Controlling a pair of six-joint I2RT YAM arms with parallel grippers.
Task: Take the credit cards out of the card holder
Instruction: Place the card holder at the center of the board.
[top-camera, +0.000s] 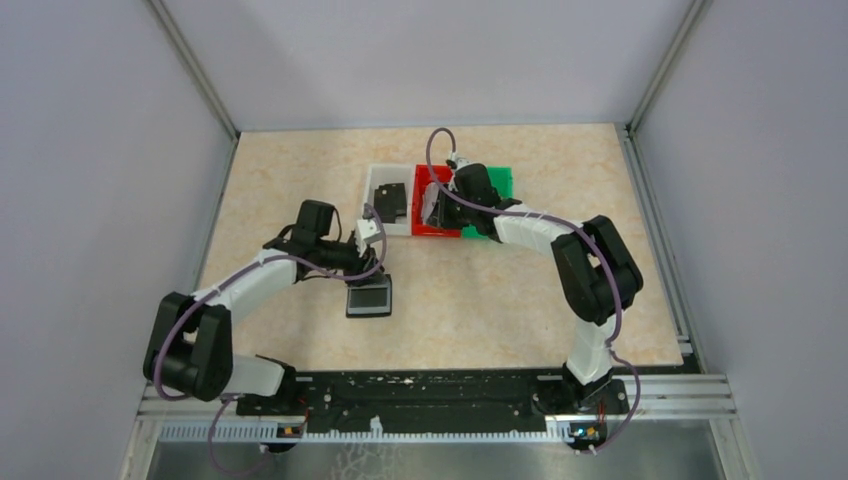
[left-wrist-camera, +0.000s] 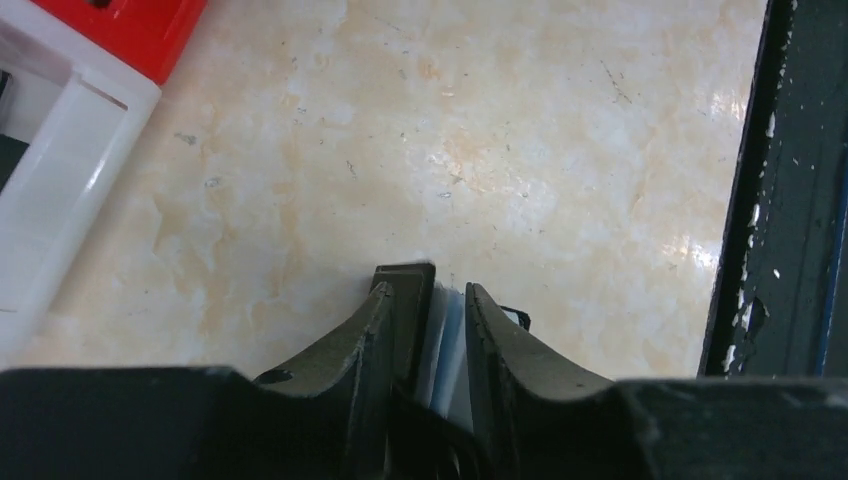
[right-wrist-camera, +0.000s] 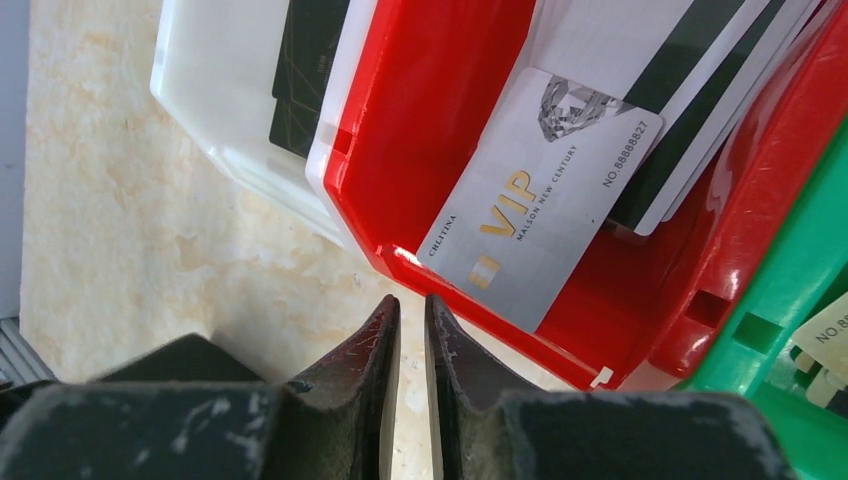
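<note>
The black card holder (top-camera: 369, 298) lies open on the table, its pale blue-grey inner panel up. My left gripper (top-camera: 372, 268) is opening at its far edge. In the left wrist view the gripper (left-wrist-camera: 430, 290) is part open over a black flap (left-wrist-camera: 412, 300) and pale blue panels (left-wrist-camera: 452, 335). My right gripper (top-camera: 432, 212) hangs at the near edge of the red bin (top-camera: 425, 178). In the right wrist view it (right-wrist-camera: 412, 300) stands a narrow gap apart and is empty. A silver VIP credit card (right-wrist-camera: 545, 190) leans in the red bin (right-wrist-camera: 430, 100) on other white cards (right-wrist-camera: 650, 60).
A white bin (top-camera: 385, 172) left of the red one holds black cards (right-wrist-camera: 305, 80). A green bin (top-camera: 500, 178) on the right holds pale cards (right-wrist-camera: 825, 340). The black base rail (left-wrist-camera: 790, 200) runs along the table's near edge. Grey walls enclose the table.
</note>
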